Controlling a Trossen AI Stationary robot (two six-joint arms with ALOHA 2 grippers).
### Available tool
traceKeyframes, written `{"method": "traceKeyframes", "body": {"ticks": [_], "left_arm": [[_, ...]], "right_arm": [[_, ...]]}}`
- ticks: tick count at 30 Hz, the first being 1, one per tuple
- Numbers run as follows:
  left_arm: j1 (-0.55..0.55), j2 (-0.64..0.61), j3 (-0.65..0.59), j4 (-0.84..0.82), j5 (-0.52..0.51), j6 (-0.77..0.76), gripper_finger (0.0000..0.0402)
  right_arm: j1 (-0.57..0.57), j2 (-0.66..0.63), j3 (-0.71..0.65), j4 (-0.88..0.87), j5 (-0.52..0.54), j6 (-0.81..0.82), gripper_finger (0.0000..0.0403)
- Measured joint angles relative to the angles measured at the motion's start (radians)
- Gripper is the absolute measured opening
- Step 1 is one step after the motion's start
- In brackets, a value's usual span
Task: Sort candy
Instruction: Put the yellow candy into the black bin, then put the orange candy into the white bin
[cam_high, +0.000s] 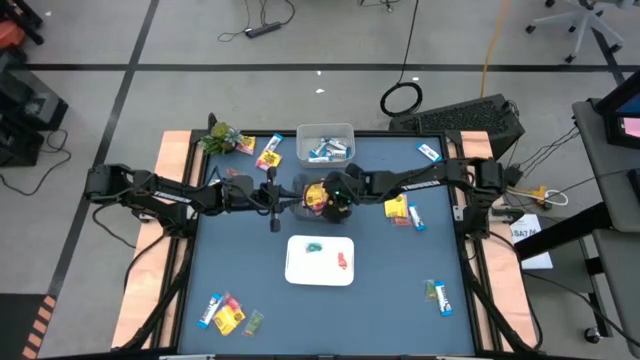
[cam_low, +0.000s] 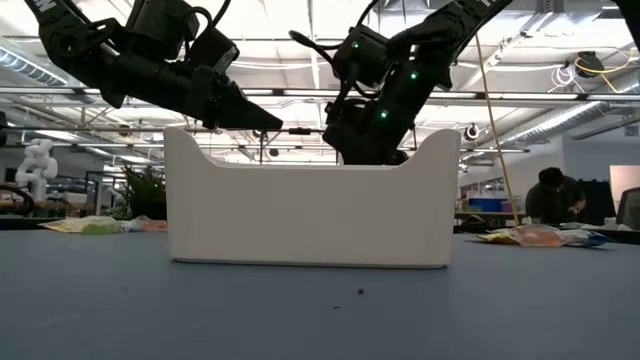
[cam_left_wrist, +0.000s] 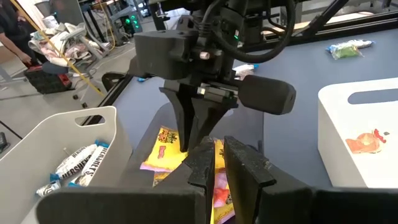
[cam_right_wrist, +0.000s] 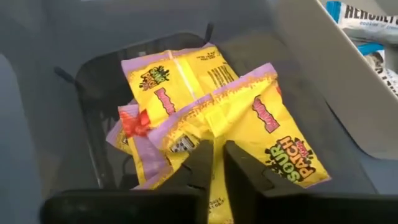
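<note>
A dark bin (cam_high: 308, 208) at the table's middle holds several yellow packets (cam_right_wrist: 180, 81) with purple edges. My right gripper (cam_right_wrist: 217, 152) points down into it, shut on one more yellow packet (cam_right_wrist: 273, 143); the left wrist view shows this gripper (cam_left_wrist: 186, 144) from the side. My left gripper (cam_left_wrist: 221, 155) is shut and hovers level just left of the bin, touching nothing that I can see. A white bin (cam_high: 325, 130) behind holds blue-and-white bars (cam_left_wrist: 74, 163). A white tray (cam_high: 320, 272) in front carries a green piece (cam_high: 316, 246) and a red piece (cam_high: 343, 262). My right gripper pinches the yellow packet between its two fingers, near the packet's middle (cam_right_wrist: 249, 134). It comes from above, pointing down. The packet lies slanted over the other packets in the dark bin.
Loose candy lies around the mat: a yellow packet (cam_high: 270, 152) and a green leafy object (cam_high: 220, 138) at the far left, a blue bar (cam_high: 428, 152) at the far right, a yellow packet (cam_high: 397, 208) right of the bin, and small heaps at the near left (cam_high: 225, 314) and near right (cam_high: 438, 295).
</note>
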Motion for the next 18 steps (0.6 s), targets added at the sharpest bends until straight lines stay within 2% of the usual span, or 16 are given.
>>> {"method": "traceKeyframes", "body": {"ticks": [7, 10, 13, 18], "left_arm": [[0.000, 0.000, 0.000, 0.000, 0.000, -0.003, 0.0044], [0.000, 0.000, 0.000, -0.006, -0.003, -0.002, 0.0044], [0.000, 0.000, 0.000, -0.013, -0.012, -0.002, 0.0044], [0.000, -0.001, 0.001, -0.060, -0.090, -0.010, 0.0044]], "right_arm": [[0.030, -0.024, 0.004, -0.014, 0.004, -0.068, 0.0145], [0.057, -0.061, 0.005, -0.025, 0.009, -0.101, 0.0168], [0.100, -0.109, 0.005, -0.055, 0.058, -0.126, 0.0140], [0.176, -0.189, -0.048, -0.058, 0.183, -0.185, 0.0021]]}}
